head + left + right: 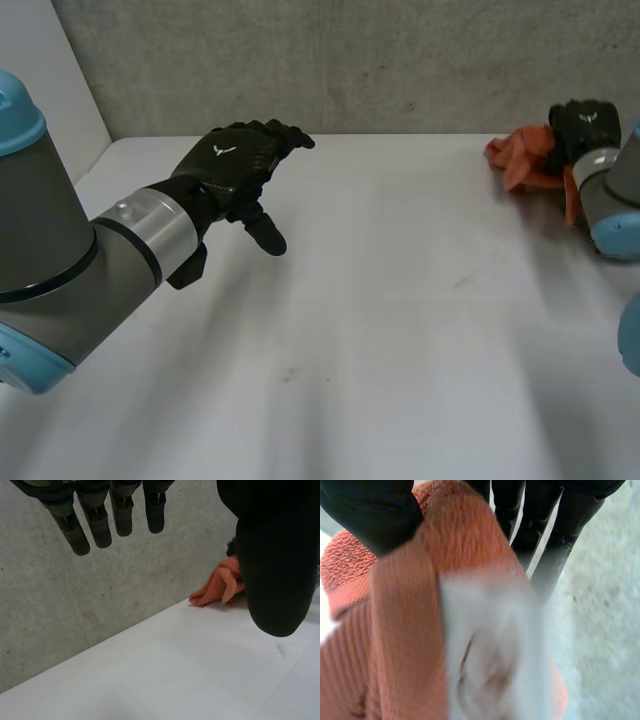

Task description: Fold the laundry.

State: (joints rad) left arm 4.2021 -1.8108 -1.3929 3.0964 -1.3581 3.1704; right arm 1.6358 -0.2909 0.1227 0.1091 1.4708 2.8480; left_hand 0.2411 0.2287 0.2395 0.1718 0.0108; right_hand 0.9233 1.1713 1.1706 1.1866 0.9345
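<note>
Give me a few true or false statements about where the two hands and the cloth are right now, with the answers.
1. The left hand holds the orange cloth. False: it is open, holds nothing and is far from the cloth.
2. The orange cloth hangs bunched from the right hand, near the grey wall. True.
3. The right hand has its thumb and fingers around the cloth. True.
4. The cloth is folded flat at the table's middle. False: it is crumpled, on the robot's right side.
</note>
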